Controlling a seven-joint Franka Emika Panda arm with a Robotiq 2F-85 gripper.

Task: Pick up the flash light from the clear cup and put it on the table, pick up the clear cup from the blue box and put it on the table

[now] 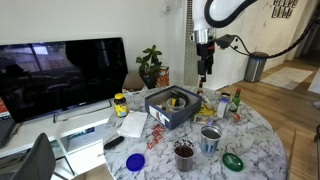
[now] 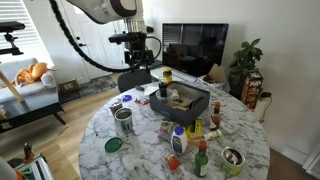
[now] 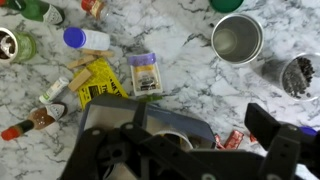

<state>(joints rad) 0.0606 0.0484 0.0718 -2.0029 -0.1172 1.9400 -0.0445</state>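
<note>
Marble table [image 1: 257, 141] carries the blue box [image 1: 165, 117]; above it the hand [image 1: 204, 72] hangs open, holding nothing

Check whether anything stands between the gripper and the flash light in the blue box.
Nothing visible does. In an exterior view the gripper hangs in free air, higher than the blue box and off to one side of it. The flash light lies uncovered inside the box.

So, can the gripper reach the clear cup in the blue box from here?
Probably yes: the gripper hangs high near the blue box, with open air between it and the clear cup.
</note>
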